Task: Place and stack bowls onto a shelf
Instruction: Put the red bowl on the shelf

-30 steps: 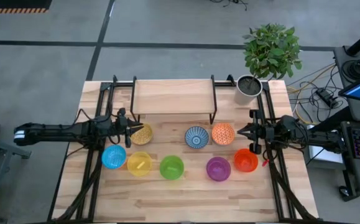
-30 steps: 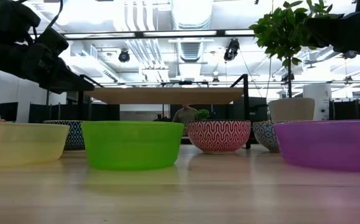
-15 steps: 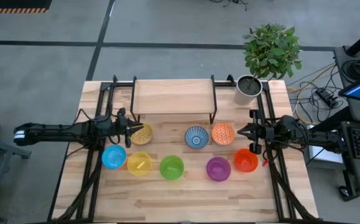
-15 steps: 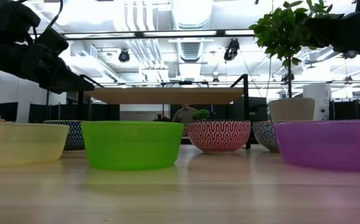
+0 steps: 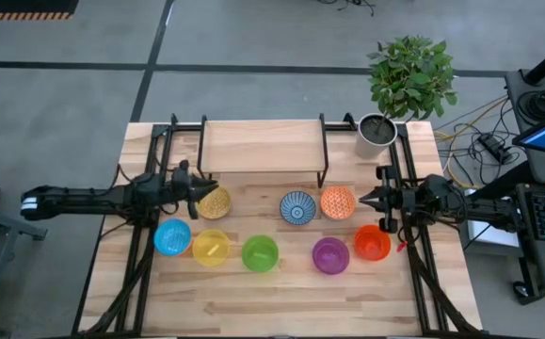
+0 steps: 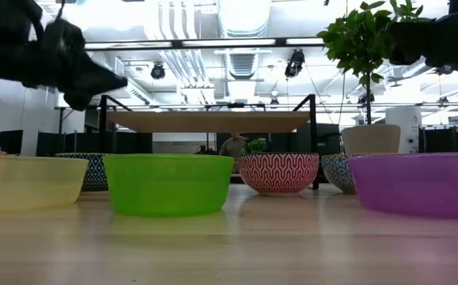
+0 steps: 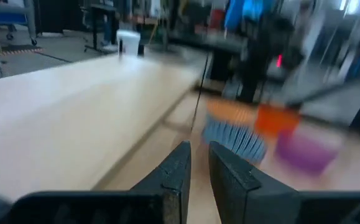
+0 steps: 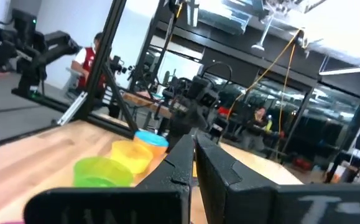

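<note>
Eight bowls stand on the table in front of the shelf (image 5: 263, 146). The far row has the gold-speckled bowl (image 5: 216, 204), the blue-and-white one (image 5: 297, 207) and the orange patterned one (image 5: 338, 202). The near row has light blue (image 5: 172, 237), yellow (image 5: 211, 249), green (image 5: 260, 253), purple (image 5: 329, 255) and orange-red (image 5: 373, 243). My left gripper (image 5: 210, 187) hangs slightly open above the gold-speckled bowl's far-left rim, raised to about the level of the shelf board (image 6: 205, 120) and facing it (image 7: 74, 118). My right gripper (image 5: 364, 200) waits shut just right of the orange patterned bowl.
A grey plant pot (image 5: 376, 133) with a leafy plant stands at the table's far right corner, beside the shelf's right legs. Black arm frames run along both table sides. Bare tabletop (image 5: 272, 301) lies near the front edge.
My left gripper has risen almost straight up by the gold-speckled bowl's rim. The bowls and my right arm have kept still.
</note>
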